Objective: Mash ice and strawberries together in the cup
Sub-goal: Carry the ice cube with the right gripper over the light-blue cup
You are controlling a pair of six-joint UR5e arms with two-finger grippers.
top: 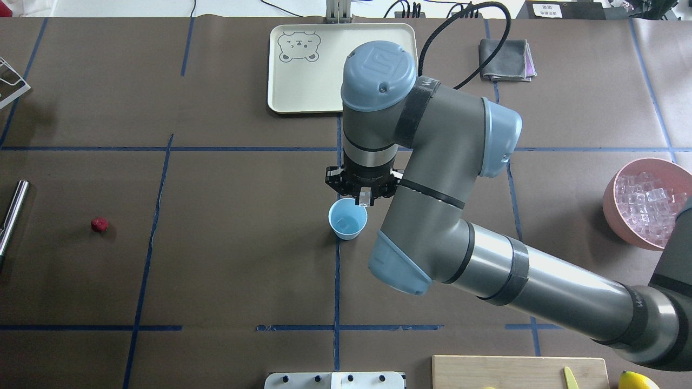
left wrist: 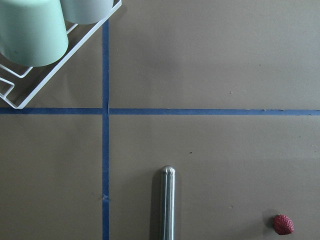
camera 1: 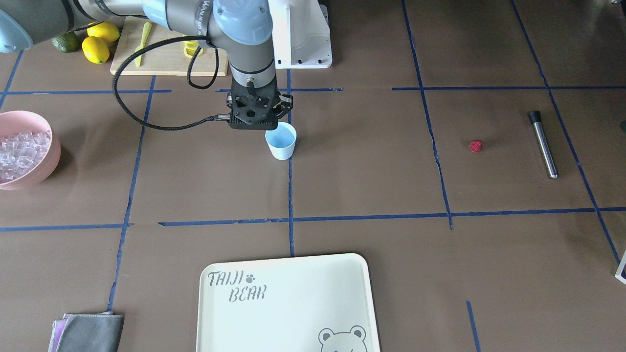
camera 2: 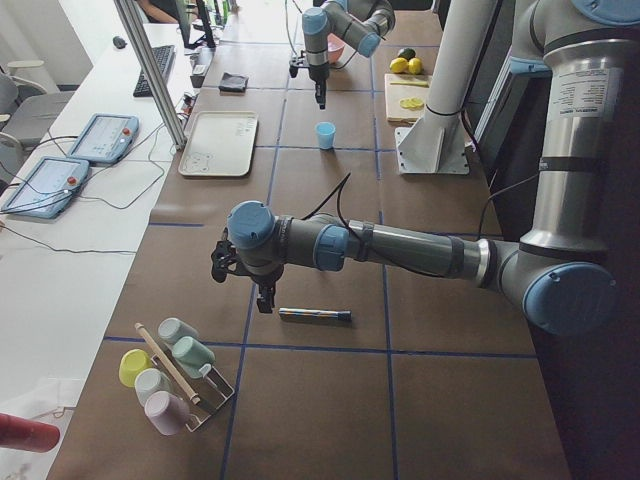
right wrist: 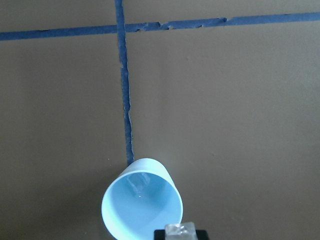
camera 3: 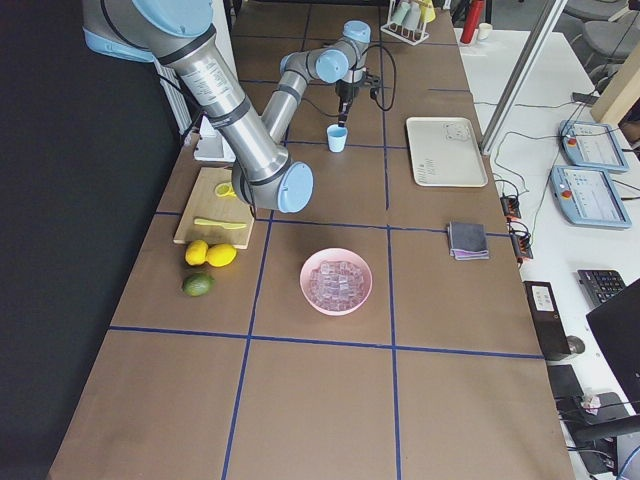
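Note:
The pale blue cup [top: 347,218] stands upright near the table's middle, on a blue tape line. Directly over its far rim hangs my right gripper [top: 363,202], shut on a single clear ice cube [right wrist: 181,230]. Something faint glints inside the cup [right wrist: 141,205]; what it is I cannot tell. More ice [top: 646,202] is heaped in a pink bowl [top: 613,213] at the right. The red strawberry [top: 99,225] lies alone at the far left. My left gripper [camera 2: 255,290] hovers above a steel rod; whether it is open or shut I cannot tell.
The steel rod [camera 1: 543,144] lies beside the strawberry [camera 1: 475,146]. A cream bear tray [top: 281,102] and a grey cloth [top: 505,59] sit at the far edge. A cutting board [camera 1: 161,63], lemons [camera 1: 95,49] and a cup rack [camera 2: 175,375] stand at the ends.

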